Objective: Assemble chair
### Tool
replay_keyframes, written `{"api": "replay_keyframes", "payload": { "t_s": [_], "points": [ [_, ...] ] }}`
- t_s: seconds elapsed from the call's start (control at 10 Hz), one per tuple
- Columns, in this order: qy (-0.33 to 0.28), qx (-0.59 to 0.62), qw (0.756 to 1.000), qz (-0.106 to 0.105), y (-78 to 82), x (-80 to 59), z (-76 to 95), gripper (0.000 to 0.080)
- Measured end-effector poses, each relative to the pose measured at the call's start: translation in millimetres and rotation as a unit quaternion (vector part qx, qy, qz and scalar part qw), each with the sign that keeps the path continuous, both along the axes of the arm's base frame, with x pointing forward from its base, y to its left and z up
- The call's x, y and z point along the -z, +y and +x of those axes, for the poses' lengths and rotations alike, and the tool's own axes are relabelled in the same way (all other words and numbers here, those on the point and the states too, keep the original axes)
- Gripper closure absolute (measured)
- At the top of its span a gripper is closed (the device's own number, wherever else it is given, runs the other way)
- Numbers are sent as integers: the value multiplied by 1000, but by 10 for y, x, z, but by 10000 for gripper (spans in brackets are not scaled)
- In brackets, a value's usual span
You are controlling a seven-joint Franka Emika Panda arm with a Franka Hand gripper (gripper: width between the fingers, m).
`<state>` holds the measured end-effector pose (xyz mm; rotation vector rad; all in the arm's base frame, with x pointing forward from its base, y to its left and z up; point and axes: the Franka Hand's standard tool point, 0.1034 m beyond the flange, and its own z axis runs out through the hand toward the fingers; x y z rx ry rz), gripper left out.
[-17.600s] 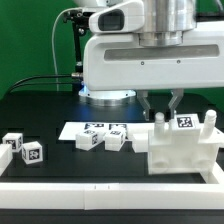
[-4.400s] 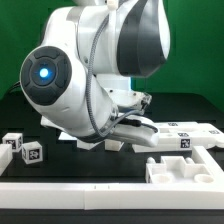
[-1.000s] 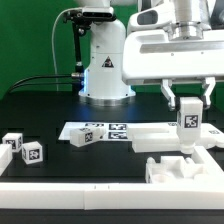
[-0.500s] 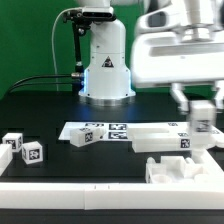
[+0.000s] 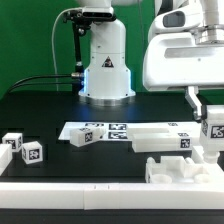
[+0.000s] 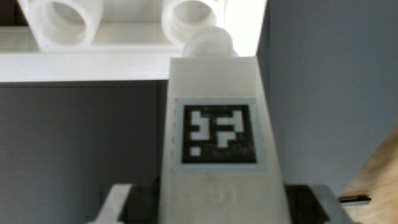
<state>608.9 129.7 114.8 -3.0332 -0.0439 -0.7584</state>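
Note:
My gripper (image 5: 212, 114) is at the exterior view's far right, shut on a white blocky chair leg (image 5: 213, 129) that bears a square tag. It hangs upright just above the table. In the wrist view the leg (image 6: 221, 120) runs out from between my fingers (image 6: 121, 204), tag facing the camera, its tip near a white chair piece with rounded pegs (image 6: 63, 25). A flat white chair panel (image 5: 158, 140) with a tag lies left of the leg. A larger white chair part (image 5: 182, 170) sits in front of the panel.
The marker board (image 5: 104, 129) lies mid-table with a small tagged block (image 5: 80, 138) at its left end. Two tagged white cubes (image 5: 12, 143) (image 5: 32, 152) rest at the left. A white border rail (image 5: 70, 186) runs along the front. The robot base (image 5: 104, 70) stands behind.
My gripper has carried the leg toward the exterior view's right, from above the panel to the frame's edge. The parts on the table have not moved.

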Motion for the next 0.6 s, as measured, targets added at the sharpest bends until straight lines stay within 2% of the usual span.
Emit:
{"api": "replay_keyframes", "payload": {
  "t_s": [0.1, 0.4, 0.6],
  "points": [
    [-1, -3, 1000, -6, 18, 73, 14, 514],
    [4, -5, 1000, -12, -41, 159, 8, 514],
    [-3, -4, 1000, -14, -65, 165, 20, 514]
  ]
}}
